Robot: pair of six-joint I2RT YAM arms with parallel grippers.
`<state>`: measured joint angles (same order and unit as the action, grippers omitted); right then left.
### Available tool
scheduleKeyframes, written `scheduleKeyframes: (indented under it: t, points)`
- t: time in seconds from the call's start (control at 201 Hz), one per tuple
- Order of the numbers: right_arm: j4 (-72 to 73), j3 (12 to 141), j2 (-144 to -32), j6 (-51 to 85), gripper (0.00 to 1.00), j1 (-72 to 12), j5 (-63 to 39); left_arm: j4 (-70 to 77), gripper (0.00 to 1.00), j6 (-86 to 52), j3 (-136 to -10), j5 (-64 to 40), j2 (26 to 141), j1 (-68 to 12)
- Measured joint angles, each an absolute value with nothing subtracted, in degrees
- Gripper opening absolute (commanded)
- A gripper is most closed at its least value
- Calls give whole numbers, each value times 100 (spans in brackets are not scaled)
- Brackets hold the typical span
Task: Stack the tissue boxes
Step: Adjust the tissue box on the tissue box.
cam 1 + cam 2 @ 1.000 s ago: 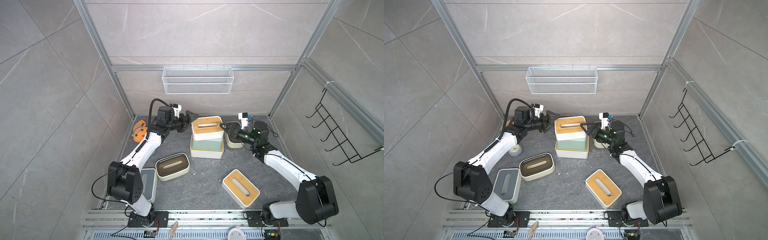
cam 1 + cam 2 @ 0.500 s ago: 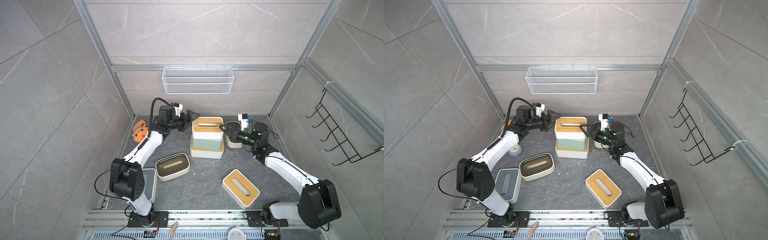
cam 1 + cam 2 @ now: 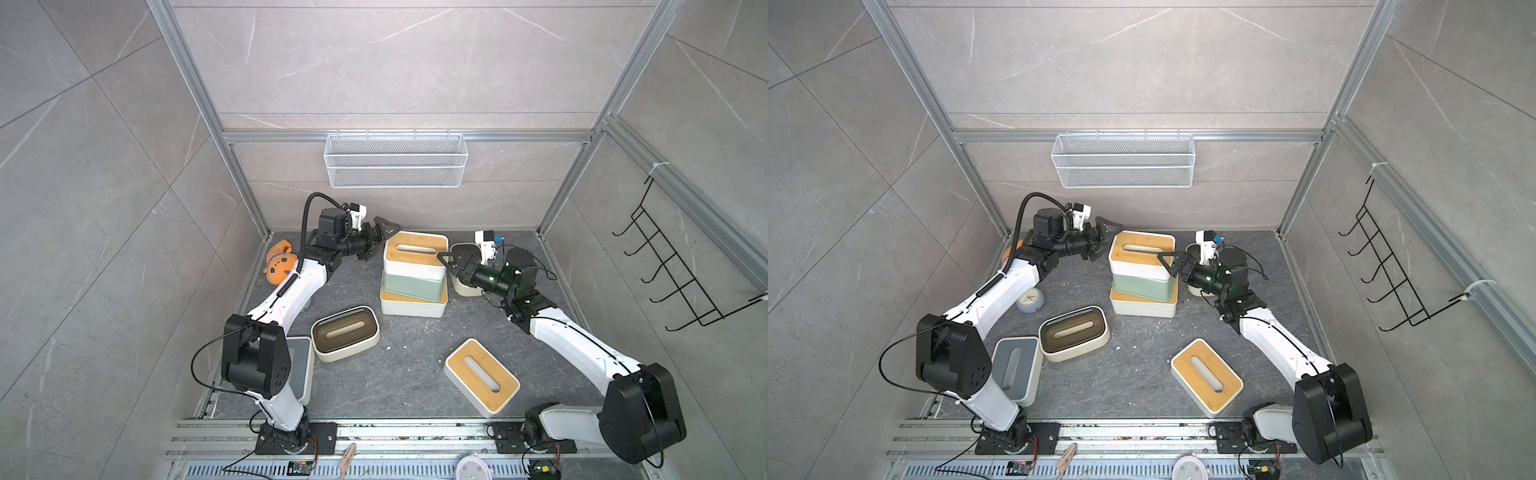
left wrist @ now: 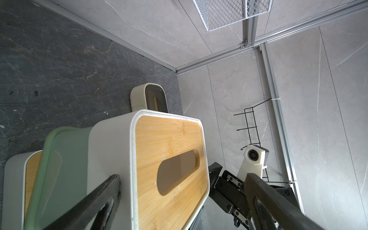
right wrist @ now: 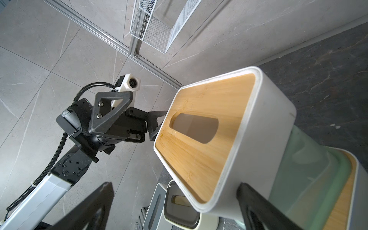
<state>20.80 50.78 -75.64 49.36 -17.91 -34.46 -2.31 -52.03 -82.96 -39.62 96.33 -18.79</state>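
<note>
Tissue boxes (image 3: pixel 414 269): three in one stack, four single nearby.

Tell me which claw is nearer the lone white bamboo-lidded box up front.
Right. The right claw hovers at the three-box stack's right end, behind the lone white bamboo-lidded box; the left claw is beyond the stack's left end.

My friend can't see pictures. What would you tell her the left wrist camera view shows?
A white tissue box with a bamboo lid tops a stack, on a pale green box and another white box. The open left gripper frames the top box; a cream box sits beyond.
</note>
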Motion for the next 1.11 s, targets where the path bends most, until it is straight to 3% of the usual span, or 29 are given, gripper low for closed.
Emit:
scheduleKeyframes:
  t: [1.107]
  points:
    - [1804,4971,-7299,4906,100,-1870,-3183,-504,100,-4993,-8595,-3758,9668,-2088]
